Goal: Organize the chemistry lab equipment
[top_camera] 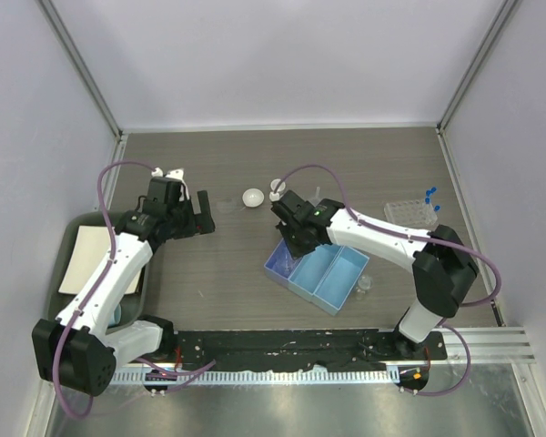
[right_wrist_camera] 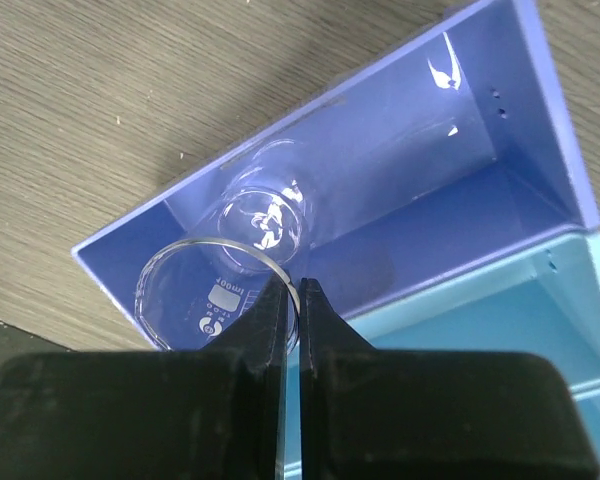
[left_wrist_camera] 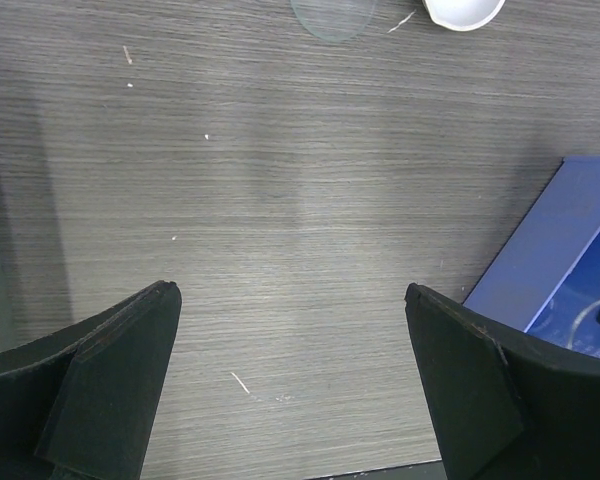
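Hanging over the blue divided tray point(right_wrist_camera: 400, 120), the right gripper point(right_wrist_camera: 298, 292) pinches the rim of the clear glass beaker point(right_wrist_camera: 245, 235), which is inside the darker compartment. The left gripper point(left_wrist_camera: 290, 295) spreads wide above the table point(left_wrist_camera: 280, 180), with a white ceramic dish point(left_wrist_camera: 463, 12) well beyond its fingertips.

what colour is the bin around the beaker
Periwinkle blue bin, best seen in the right wrist view.
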### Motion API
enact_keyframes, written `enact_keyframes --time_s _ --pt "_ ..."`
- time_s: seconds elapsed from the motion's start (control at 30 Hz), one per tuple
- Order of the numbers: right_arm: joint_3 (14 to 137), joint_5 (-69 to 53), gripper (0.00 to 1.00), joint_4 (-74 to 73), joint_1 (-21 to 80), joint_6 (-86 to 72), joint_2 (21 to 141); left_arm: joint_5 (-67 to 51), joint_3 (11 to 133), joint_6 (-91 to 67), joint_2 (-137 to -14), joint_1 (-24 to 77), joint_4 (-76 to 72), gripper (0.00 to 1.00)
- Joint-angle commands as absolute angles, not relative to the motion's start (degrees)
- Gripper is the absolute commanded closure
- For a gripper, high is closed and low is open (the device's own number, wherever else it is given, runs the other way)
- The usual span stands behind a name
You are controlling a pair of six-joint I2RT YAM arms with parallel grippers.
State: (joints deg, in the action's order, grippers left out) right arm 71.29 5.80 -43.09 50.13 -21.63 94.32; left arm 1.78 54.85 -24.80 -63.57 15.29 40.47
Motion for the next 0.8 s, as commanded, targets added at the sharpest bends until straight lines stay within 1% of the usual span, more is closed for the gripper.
enact_keyframes --time_s 0.0,0.23,0.27,0.3,0.33,0.4,0.43,0.53,0.7,0.77 --pt "68.65 3.61 0.99 -37.45 50.36 -19.07 95.18 0.18 54.58 -24.26 -62.84 14.94 38.06 0.0" --pt "68.2 2.55 0.92 -35.59 50.8 -17.93 95.1 0.18 54.4 -24.17 -63.02 14.85 38.06 0.0" --pt "68.29 2.64 0.86 -36.03 50.89 -17.84 94.92 0.18 54.32 -24.26 -62.93 14.85 38.06 0.0" --pt "68.55 2.9 0.81 -36.21 51.06 -17.75 94.92 0.18 54.49 -24.26 -63.1 14.94 38.06 0.0" --pt "69.08 3.07 0.71 -36.56 51.15 -17.84 94.66 0.18 54.49 -24.17 -63.11 14.94 38.06 0.0" --pt "69.78 4.47 0.62 -37.79 51.59 -17.84 93.87 0.18 54.4 -24.26 -63.1 14.94 38.06 0.0" --pt "70.57 5.09 0.55 -38.75 51.68 -17.93 93.35 0.18 54.4 -24.17 -63.02 14.85 38.06 0.0" --pt "72.42 7.29 0.46 -41.3 51.94 -18.46 90.97 -1.41 54.32 -24.35 -63.02 14.94 37.97 0.0" --pt "76.19 11.59 0.42 -46.57 52.21 -19.86 83.43 -2.28 54.23 -24.43 -63.02 14.85 37.97 0.0" --pt "76.2 15.19 0.41 -49.56 52.29 -21.27 80.78 -2.55 54.23 -24.43 -62.93 14.94 37.88 0.0"
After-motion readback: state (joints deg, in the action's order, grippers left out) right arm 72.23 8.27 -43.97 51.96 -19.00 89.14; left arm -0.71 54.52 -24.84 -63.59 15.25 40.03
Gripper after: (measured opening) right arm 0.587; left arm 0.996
